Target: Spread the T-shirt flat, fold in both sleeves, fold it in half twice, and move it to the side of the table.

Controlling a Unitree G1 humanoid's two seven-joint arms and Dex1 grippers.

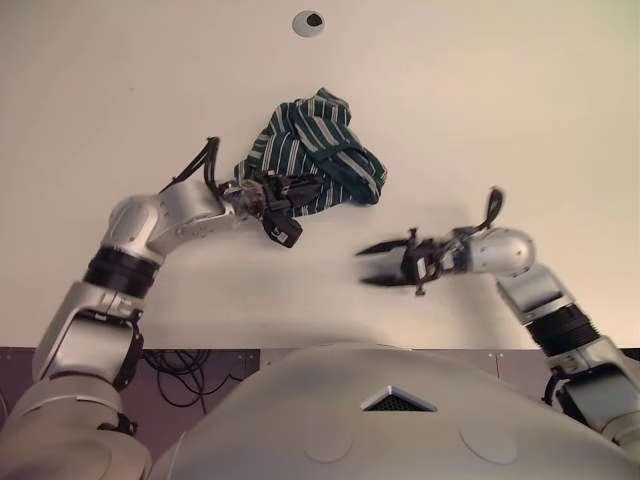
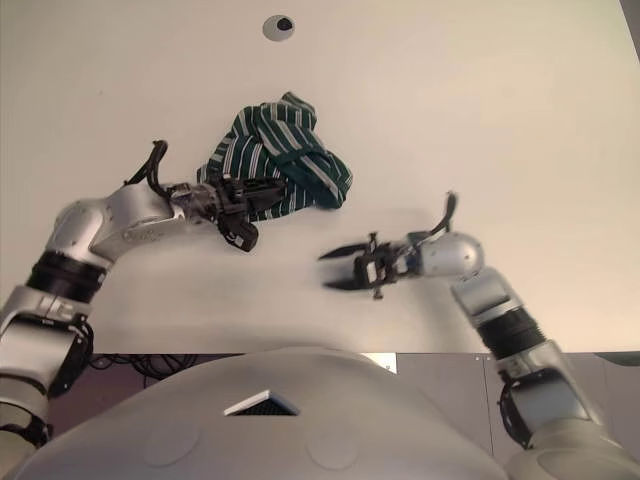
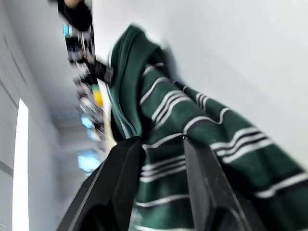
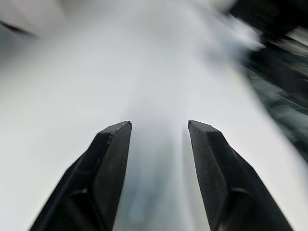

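The T-shirt (image 1: 318,152), dark green with white stripes, lies bunched in a heap on the white table (image 1: 480,120), a little left of centre. My left gripper (image 1: 308,190) is at the heap's near-left edge. In the left wrist view its fingers (image 3: 122,163) hold a striped fold of the T-shirt (image 3: 166,159) between them. My right gripper (image 1: 360,268) hovers over bare table to the right of the heap and nearer to me. Its two fingers (image 4: 108,159) stand open with nothing between them, pointing left toward the shirt.
A small round grey fitting (image 1: 309,22) with a dark hole sits at the table's far side. The table's front edge (image 1: 200,348) runs just in front of my body. Bare white surface lies to the right of the shirt and beyond it.
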